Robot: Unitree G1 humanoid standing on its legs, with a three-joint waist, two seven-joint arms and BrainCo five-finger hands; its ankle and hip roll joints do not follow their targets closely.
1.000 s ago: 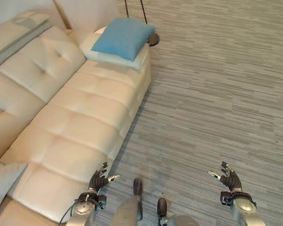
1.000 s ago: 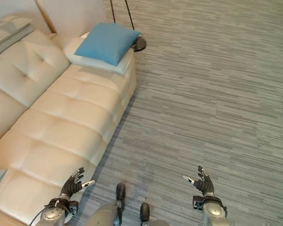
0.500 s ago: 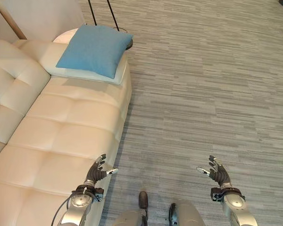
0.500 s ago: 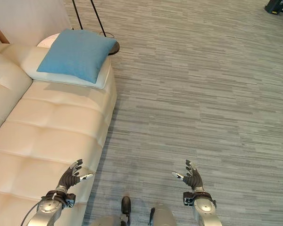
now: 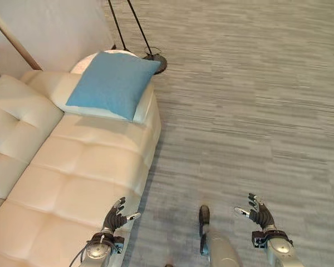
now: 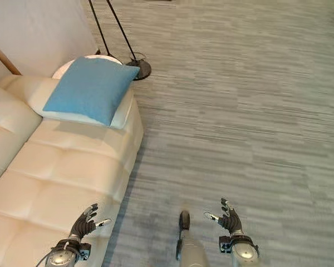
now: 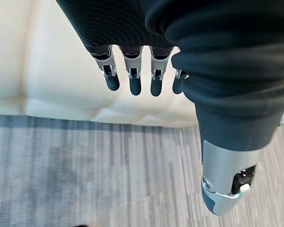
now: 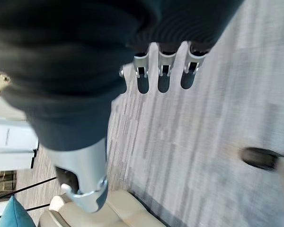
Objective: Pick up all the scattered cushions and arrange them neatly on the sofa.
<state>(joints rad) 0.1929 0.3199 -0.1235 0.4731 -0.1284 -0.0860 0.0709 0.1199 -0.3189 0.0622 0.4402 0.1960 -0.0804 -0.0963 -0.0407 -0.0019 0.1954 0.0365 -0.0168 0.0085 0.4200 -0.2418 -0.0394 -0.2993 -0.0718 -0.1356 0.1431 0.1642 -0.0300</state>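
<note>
One cream tufted leather sofa (image 5: 83,183) serves as the reference landmark. One cushion is visible, at the sofa's far end. One square blue fabric cushion (image 5: 112,83) lies flat on top of the sofa's cream armrest (image 5: 143,110); the two are in contact, and the armrest's edge projects from under the blue cushion on the side toward the floor. The cushion is not held by a hand.

Just beyond the sofa's far end, one round dark lamp base (image 5: 157,64) stands on the grey striped carpet floor (image 5: 256,111), with two thin dark rods rising from it. A round white side table (image 6: 72,64) shows partly behind the blue cushion, touching or just beside the sofa end; contact cannot be determined.

The left hand (image 5: 114,214) hovers above the sofa's near front edge, fingers straight and spread apart, thumb held clear, grasping nothing. The right hand (image 5: 258,210) is over the carpet, well apart from the sofa, fingers likewise extended and separated, empty.
</note>
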